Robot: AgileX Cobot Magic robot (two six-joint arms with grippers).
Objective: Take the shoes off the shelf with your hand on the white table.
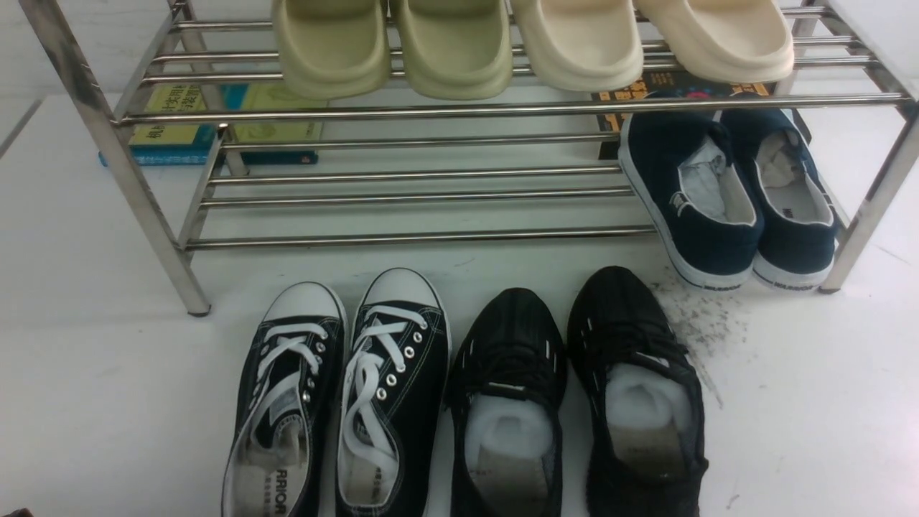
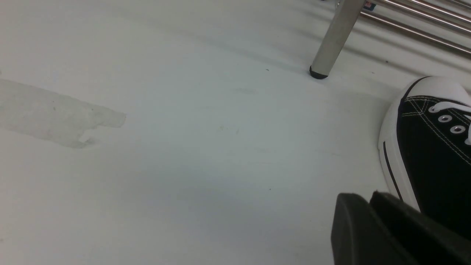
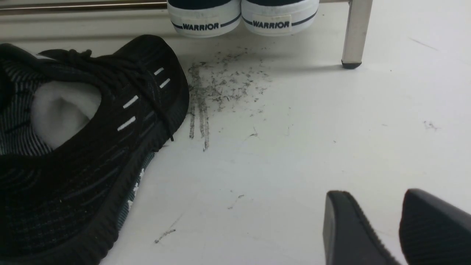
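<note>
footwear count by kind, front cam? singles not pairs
Black canvas sneakers: 2, on the table
Black mesh sneakers: 2, on the table
Navy slip-ons: 2, on the shelf, lower tier
Slides, greenish: 2, top tier
Slides, cream: 2, top tier
Total: 10
</note>
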